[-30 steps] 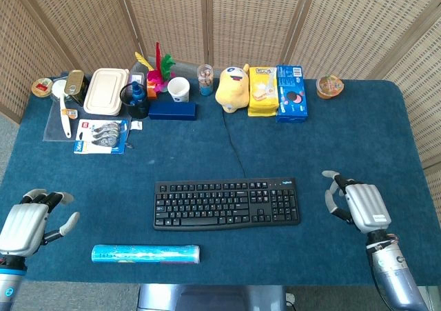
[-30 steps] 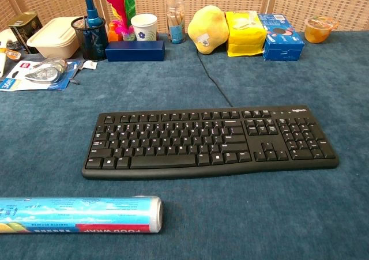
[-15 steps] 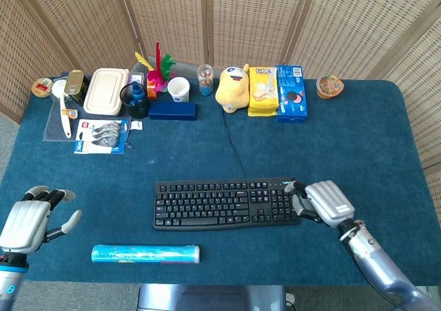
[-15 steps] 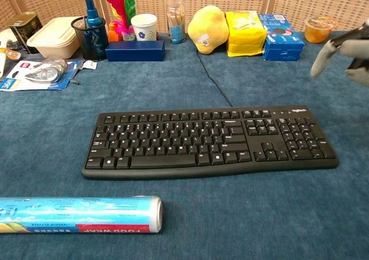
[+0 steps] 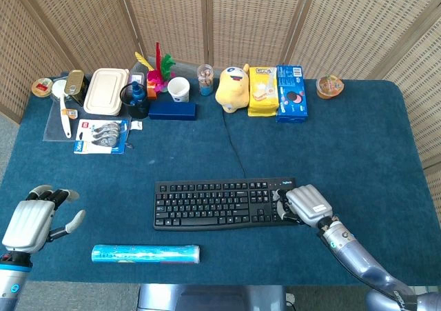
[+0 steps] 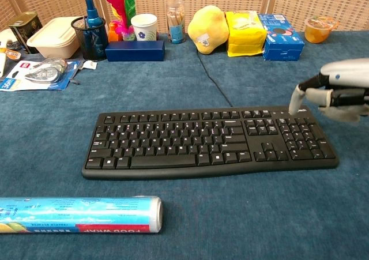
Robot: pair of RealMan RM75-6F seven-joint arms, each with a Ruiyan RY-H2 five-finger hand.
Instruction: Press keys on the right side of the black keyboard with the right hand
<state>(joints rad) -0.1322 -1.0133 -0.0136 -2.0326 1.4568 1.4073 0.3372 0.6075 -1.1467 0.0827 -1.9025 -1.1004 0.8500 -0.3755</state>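
The black keyboard [image 5: 226, 203] [image 6: 210, 142] lies flat near the front middle of the blue table. My right hand [image 5: 306, 204] [image 6: 337, 90] is at its right end, over the number pad, holding nothing. In the chest view its fingers [image 6: 295, 101] reach left and bend down, with the tips just above the keyboard's top right corner. I cannot tell whether a tip touches a key. My left hand [image 5: 31, 218] hangs at the front left edge with fingers spread and empty. It shows only in the head view.
A blue roll of food wrap [image 5: 145, 254] [image 6: 78, 214] lies in front of the keyboard's left half. The keyboard's cable [image 5: 234, 149] runs back to a row with a yellow plush toy [image 5: 232, 88], snack boxes [image 5: 289, 92], a paper cup [image 5: 178, 89] and a pen holder [image 5: 134, 97].
My right hand has swept left from the table's right side to the keyboard's right end and dropped lower over the number pad. My left hand has barely shifted.
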